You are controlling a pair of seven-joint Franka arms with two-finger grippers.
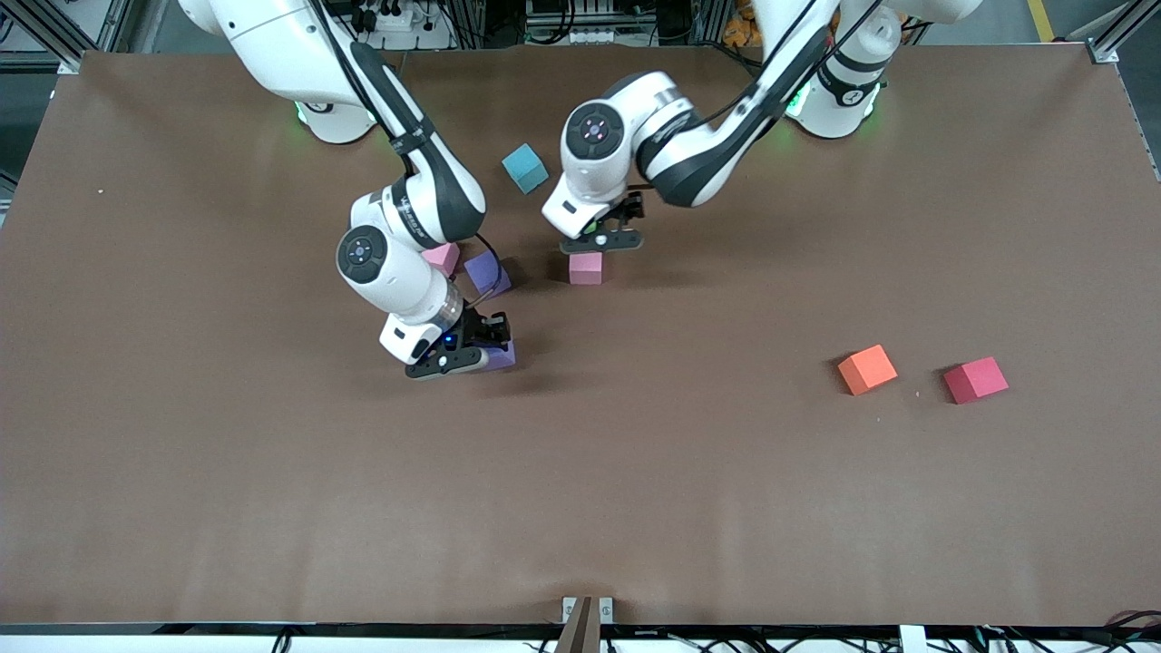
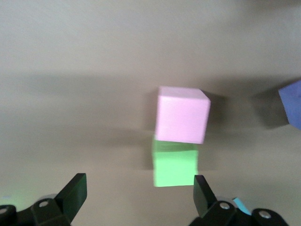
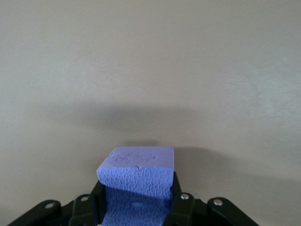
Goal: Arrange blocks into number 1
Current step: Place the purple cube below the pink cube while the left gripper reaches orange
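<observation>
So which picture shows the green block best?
The left wrist view. There the green block is plain to see, touching a pink block, between the open left gripper's fingers. In the front view the left gripper covers it. The right wrist view shows none of it, only a purple block.

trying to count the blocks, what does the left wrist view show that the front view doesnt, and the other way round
Only the left wrist view shows a green block beside the pink block, below the open left gripper.

Only the front view shows the orange block, red block, a second pink block, and the right gripper shut on a purple block.

Both show the pink block, the light blue block and the loose purple block.
</observation>
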